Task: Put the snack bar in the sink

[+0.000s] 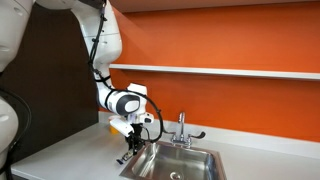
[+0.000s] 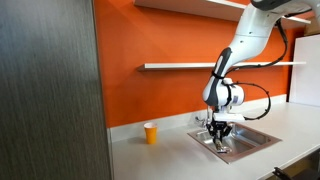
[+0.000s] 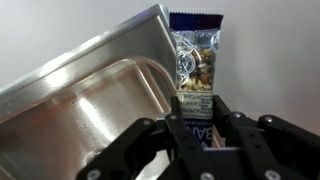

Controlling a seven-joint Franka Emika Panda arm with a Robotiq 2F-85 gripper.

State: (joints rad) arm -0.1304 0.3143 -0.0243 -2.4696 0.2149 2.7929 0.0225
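Snack bar point(image 3: 195, 62), a thin elongated bar in a shiny clear wrapper with dark blue ends and nuts showing through, sits with its near end between the black fingers point(image 3: 176, 112) of the robot's gripper point(image 3: 197, 112), which press against both long edges and grip it. In the wrist view, the rest of the bar stretches away over the white bench point(image 3: 275, 60), just beside the outer corner of the rectangular stainless steel sink point(image 3: 90, 90), not over the basin. Whether the bar touches the bench I cannot tell.

In both exterior views the gripper point(image 1: 126, 154) point(image 2: 218, 138) hangs low at the sink's point(image 1: 180, 165) point(image 2: 250, 140) edge. A chrome faucet with two lever handles point(image 1: 182, 128) stands behind the basin. A small orange-yellow cup point(image 2: 151, 132) stands on the bench well apart from the sink, against the orange wall point(image 2: 170, 90). A white shelf point(image 1: 220, 71) runs along that wall above.
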